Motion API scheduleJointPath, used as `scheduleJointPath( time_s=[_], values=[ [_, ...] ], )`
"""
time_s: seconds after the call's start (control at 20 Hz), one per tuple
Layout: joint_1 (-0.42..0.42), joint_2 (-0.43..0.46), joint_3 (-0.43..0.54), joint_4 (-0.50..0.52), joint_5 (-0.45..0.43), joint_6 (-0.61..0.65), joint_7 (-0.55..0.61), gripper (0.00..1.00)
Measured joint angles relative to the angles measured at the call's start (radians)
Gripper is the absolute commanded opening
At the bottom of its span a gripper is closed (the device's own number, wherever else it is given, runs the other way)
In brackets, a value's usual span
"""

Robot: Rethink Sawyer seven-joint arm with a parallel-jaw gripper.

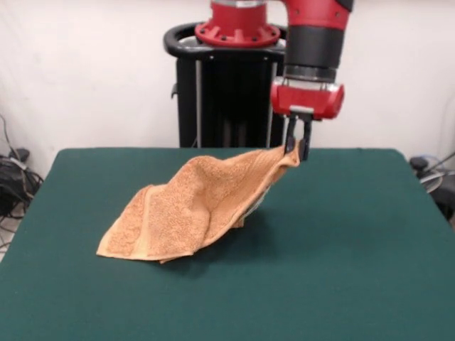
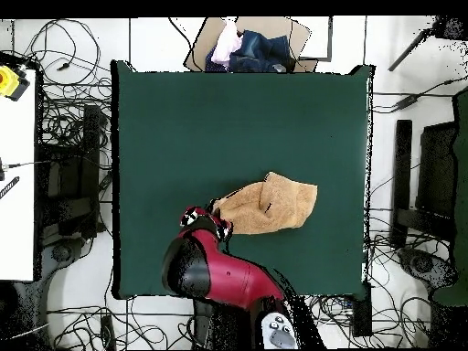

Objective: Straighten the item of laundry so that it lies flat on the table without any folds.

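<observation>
I see the table (image 1: 355,270) bearing the towel (image 1: 185,213), folded, its lower end resting at 8 o'clock from centre. The gripper (image 1: 298,148) pinches the raised corner at 1 o'clock.

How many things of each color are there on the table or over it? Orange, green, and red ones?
Orange: 1, the towel
Green: 1, the table
Red and black: 1, the robot arm, whose gripper holds up a towel corner
Total: 3

Cardboard box (image 2: 260,38) of clothes (image 2: 247,47), cables (image 2: 64,101), white bench (image 2: 16,174)
</observation>
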Motion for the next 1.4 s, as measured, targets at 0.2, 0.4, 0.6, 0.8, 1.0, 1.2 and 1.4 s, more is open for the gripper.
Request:
scheduleJointPath(
  time_s=[0.2, 0.4, 0.6, 0.8, 1.0, 1.2, 1.4],
  values=[
    [-0.013, -0.051, -0.001, 0.000, 0.000, 0.060, 0.000, 0.00],
    [-0.025, -0.091, -0.001, 0.001, -0.001, 0.102, 0.000, 0.00],
    [-0.058, -0.139, -0.001, 0.001, -0.001, 0.136, 0.000, 0.00],
    [-0.071, -0.172, -0.004, 0.001, -0.001, 0.154, 0.000, 0.00],
    [-0.074, -0.205, -0.007, 0.001, -0.002, 0.181, 0.000, 0.00],
    [-0.097, -0.234, -0.007, 0.001, -0.012, 0.216, 0.000, 0.00],
    [-0.127, -0.261, -0.007, -0.001, -0.024, 0.253, 0.000, 0.00]
  ],
)
